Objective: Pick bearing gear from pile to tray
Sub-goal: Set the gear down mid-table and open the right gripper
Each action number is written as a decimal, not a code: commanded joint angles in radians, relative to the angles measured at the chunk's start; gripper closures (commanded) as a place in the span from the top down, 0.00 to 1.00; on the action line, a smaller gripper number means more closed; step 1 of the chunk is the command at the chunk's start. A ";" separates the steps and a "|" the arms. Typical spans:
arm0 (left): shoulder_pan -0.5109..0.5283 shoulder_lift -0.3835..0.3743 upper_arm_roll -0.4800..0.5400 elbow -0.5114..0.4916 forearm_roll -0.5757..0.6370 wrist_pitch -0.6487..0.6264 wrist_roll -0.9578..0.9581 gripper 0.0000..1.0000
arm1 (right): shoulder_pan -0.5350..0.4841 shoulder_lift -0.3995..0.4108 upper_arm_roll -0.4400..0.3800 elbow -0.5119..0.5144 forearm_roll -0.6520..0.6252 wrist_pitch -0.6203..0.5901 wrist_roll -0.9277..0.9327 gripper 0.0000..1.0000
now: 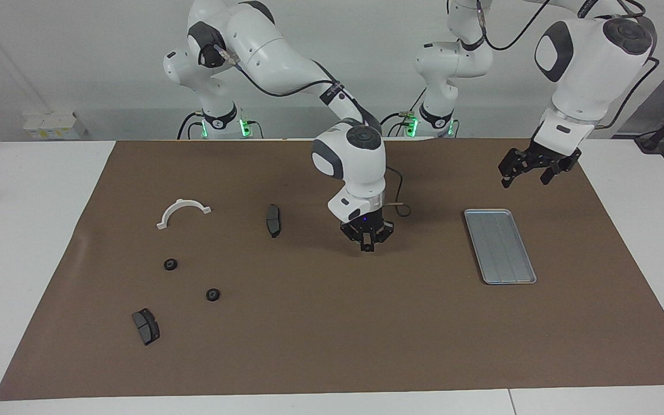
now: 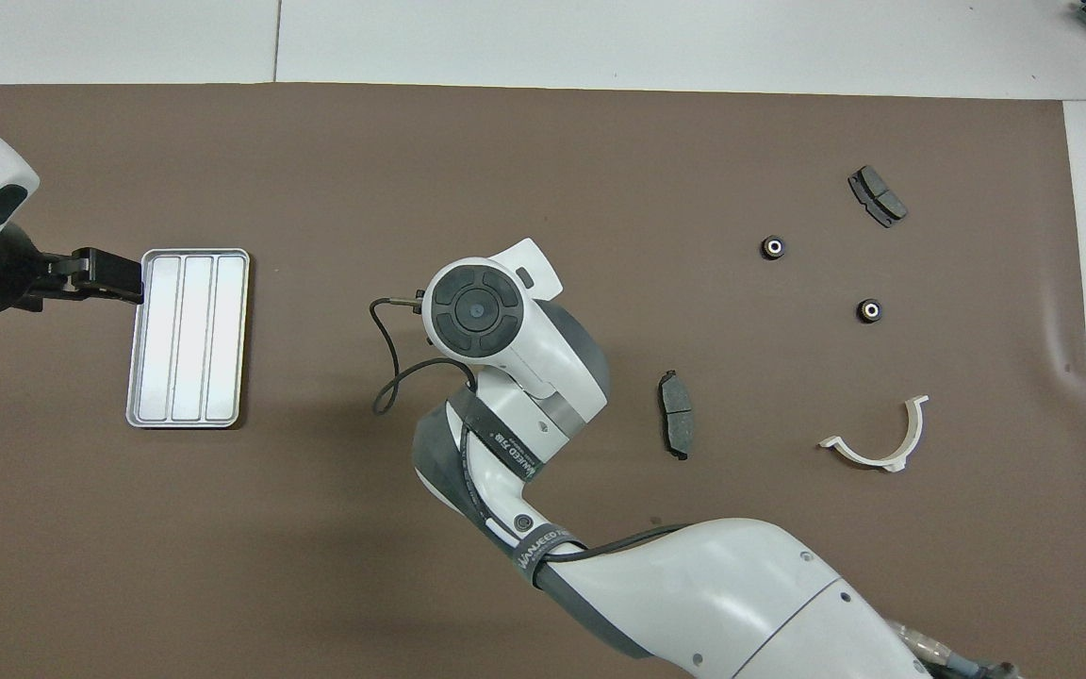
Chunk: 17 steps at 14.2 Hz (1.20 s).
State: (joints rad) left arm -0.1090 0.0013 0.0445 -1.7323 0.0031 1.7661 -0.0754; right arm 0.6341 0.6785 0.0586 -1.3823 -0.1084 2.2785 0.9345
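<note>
Right gripper [image 1: 367,246], fingertips slightly apart, hangs over bare brown mat [image 1: 332,346] at mid-worktop, between the pile and the tray [image 1: 485,275]; whether a gear sits between its tips cannot be told. Left gripper [image 1: 525,176], fingers apart and holding nothing, waits over the mat beside the tray's nearer end. Pile, toward the right arm's end: 2 gears [image 1: 170,264] [image 1: 212,294], 2 brake pads [image 1: 273,220] [image 1: 146,326], 1 white bracket [image 1: 182,211]. The tray holds no parts.
</note>
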 commanded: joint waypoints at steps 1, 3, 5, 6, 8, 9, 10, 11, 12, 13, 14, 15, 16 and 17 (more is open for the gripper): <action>0.011 -0.030 -0.006 -0.039 0.017 0.018 -0.001 1.00 | 0.016 0.039 0.004 0.048 -0.019 -0.007 0.023 0.00; 0.011 -0.030 -0.006 -0.038 0.017 0.009 -0.003 1.00 | 0.041 0.053 0.004 0.039 -0.019 0.013 0.026 0.00; 0.003 -0.030 -0.006 -0.041 0.017 0.009 0.013 1.00 | 0.050 0.052 0.004 0.037 -0.019 -0.002 0.026 0.00; 0.002 -0.030 -0.008 -0.039 0.017 0.007 0.010 1.00 | 0.050 0.052 0.004 0.034 -0.019 -0.001 0.026 0.14; 0.003 -0.030 -0.008 -0.038 0.008 0.010 -0.003 1.00 | 0.052 0.046 0.003 0.028 -0.020 0.000 0.029 0.92; 0.003 -0.030 -0.008 -0.036 -0.003 0.010 -0.004 1.00 | 0.053 0.041 0.003 0.028 -0.019 -0.002 0.033 1.00; 0.006 -0.029 -0.008 -0.033 -0.026 0.010 -0.007 1.00 | 0.052 0.035 0.001 0.026 -0.019 -0.005 0.037 1.00; 0.008 -0.026 -0.008 -0.030 -0.047 0.012 -0.012 1.00 | 0.036 0.021 0.000 0.011 -0.019 -0.007 0.035 1.00; 0.000 -0.020 -0.006 -0.029 -0.054 0.016 -0.027 1.00 | 0.021 -0.006 -0.003 -0.018 -0.019 -0.004 0.029 1.00; -0.009 -0.014 -0.014 -0.021 -0.054 0.021 -0.079 1.00 | -0.003 -0.031 -0.002 -0.055 -0.019 0.006 0.023 1.00; -0.024 -0.008 -0.018 -0.013 -0.055 0.033 -0.139 1.00 | -0.025 -0.062 -0.002 -0.092 -0.019 0.012 0.018 1.00; -0.055 -0.006 -0.018 -0.012 -0.055 0.041 -0.165 1.00 | -0.049 -0.091 -0.002 -0.124 -0.019 0.012 0.003 1.00; -0.087 0.009 -0.017 -0.009 -0.054 0.042 -0.170 1.00 | -0.082 -0.135 -0.002 -0.168 -0.019 0.012 -0.032 1.00; -0.127 0.035 -0.017 0.016 -0.052 0.039 -0.187 1.00 | -0.121 -0.186 -0.002 -0.225 -0.016 0.012 -0.075 1.00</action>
State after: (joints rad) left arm -0.1679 0.0057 0.0201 -1.7350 -0.0452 1.7870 -0.2145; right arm 0.5788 0.6223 0.0423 -1.4526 -0.1110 2.2802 0.9126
